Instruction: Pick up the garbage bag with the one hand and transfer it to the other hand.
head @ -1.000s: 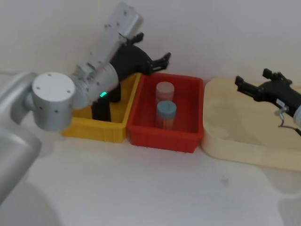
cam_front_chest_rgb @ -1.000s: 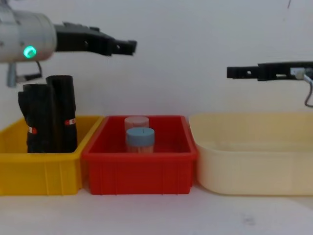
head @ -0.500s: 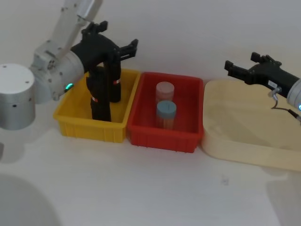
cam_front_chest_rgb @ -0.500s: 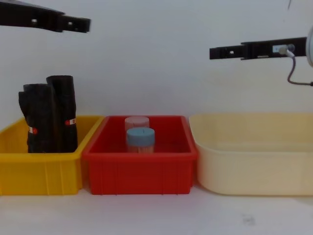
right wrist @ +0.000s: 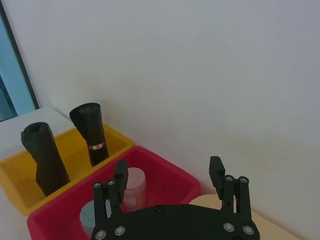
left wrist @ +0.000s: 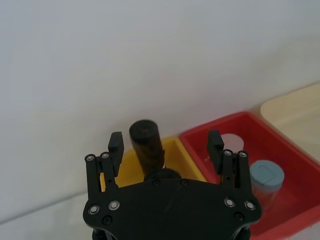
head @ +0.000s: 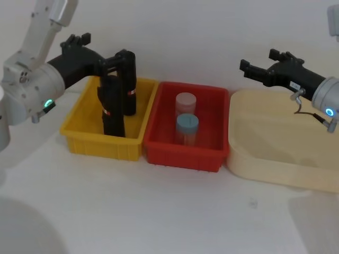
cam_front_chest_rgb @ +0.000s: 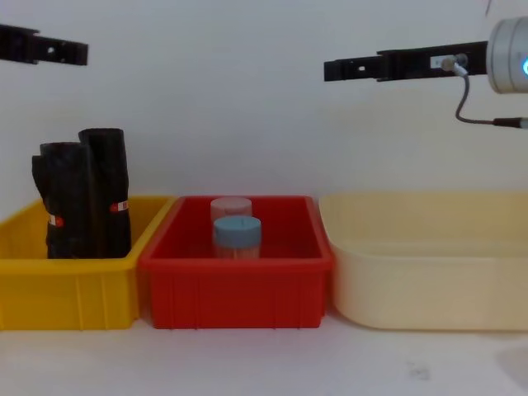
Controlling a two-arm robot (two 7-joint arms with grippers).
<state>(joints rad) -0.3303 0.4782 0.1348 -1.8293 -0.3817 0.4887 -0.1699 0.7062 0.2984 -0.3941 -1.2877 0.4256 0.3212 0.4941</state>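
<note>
Head view gives us two garbage bag rolls upright in the yellow bin, two jars in the red bin, and the left gripper and right gripper hovering above, each with fingers apart.

Bright, even light everywhere here, soft and falling from above. The white wall reads flat and evenly lit. Faint, soft-edged shadows hug the near sides of the yellow bin, the red bin and the cream tray on the pale table. The garbage bag rolls stay deep black with barely a sheen. A green ring light glows at left, and a blue ring light at right.
</note>
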